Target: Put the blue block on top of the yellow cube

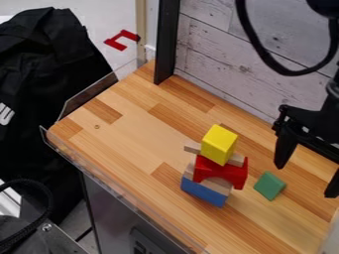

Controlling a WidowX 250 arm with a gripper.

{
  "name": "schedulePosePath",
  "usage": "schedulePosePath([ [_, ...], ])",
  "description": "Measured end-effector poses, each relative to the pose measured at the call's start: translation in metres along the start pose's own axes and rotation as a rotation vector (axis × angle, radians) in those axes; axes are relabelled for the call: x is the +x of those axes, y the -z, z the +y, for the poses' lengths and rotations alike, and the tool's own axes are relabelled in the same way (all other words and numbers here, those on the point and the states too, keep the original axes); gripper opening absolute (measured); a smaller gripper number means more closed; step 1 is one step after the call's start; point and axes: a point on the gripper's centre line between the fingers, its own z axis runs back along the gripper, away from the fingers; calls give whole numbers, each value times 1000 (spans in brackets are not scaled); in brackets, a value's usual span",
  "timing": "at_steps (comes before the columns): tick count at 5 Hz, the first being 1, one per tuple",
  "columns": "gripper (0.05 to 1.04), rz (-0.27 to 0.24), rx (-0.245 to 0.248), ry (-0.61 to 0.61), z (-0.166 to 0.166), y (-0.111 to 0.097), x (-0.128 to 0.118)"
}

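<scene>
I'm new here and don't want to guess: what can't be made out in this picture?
All in the camera view:
- Thin wooden bar: middle hidden by the yellow cube.
- Blue block: top hidden by the wooden piece on it.
- Green block: far side hidden by its own front.
- Black cloth: cut off by the left edge.

The black gripper point(307, 181) hung with its two fingers pointing down and spread well apart. One finger point(285, 149) ended higher in the view; the other finger point(333, 184) ended lower, at the right edge. Just above the claw was the black wrist point(324, 119). Farther above the claw were a dark, rounded arm part point(325, 7) and a looped black cable point(290, 73).
</scene>
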Motion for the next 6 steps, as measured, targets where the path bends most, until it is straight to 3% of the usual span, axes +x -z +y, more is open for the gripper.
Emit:
schedulePosePath([
  [2, 999, 49, 55, 12, 8, 12, -4],
  [4, 999, 19, 52, 74, 10, 16, 7],
  [5, 999, -4, 15, 133, 9, 30, 18],
  [6, 999, -7, 21, 100, 24, 45, 29],
])
